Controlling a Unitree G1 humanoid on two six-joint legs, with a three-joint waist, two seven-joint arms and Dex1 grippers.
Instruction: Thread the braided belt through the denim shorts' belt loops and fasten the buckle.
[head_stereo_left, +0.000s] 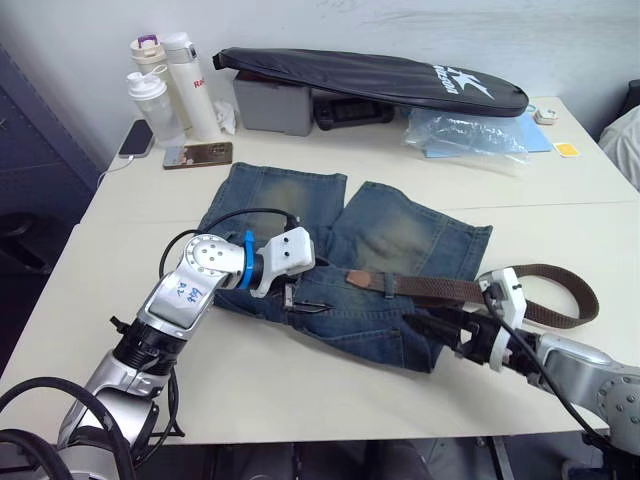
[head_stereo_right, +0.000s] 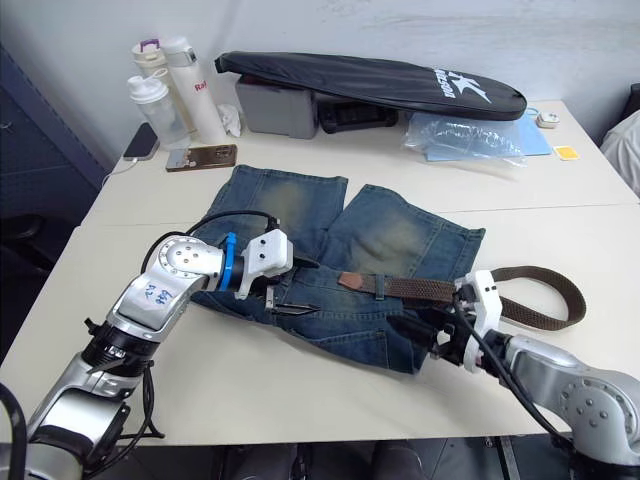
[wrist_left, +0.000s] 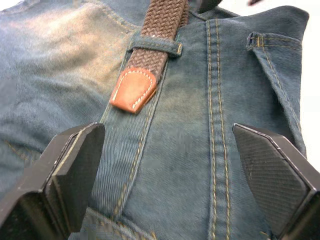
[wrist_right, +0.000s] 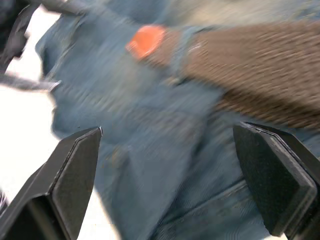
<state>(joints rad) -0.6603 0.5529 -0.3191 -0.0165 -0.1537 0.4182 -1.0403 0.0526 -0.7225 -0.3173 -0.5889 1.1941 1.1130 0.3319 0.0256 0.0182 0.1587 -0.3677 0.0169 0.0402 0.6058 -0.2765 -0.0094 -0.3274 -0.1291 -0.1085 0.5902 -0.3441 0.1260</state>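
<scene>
While your left gripper (head_stereo_left: 298, 297) hovers wide open and empty over the denim shorts (head_stereo_left: 380, 250) mid-table, the braided belt (head_stereo_left: 440, 288) has cleared one loop (wrist_left: 155, 44), so next draw its tip leftward; your right gripper (head_stereo_left: 440, 326) gapes empty.

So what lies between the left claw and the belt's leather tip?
Only bare denim of the denim shorts lies between the open left claw and the belt's tip, seen in the left wrist view.
</scene>
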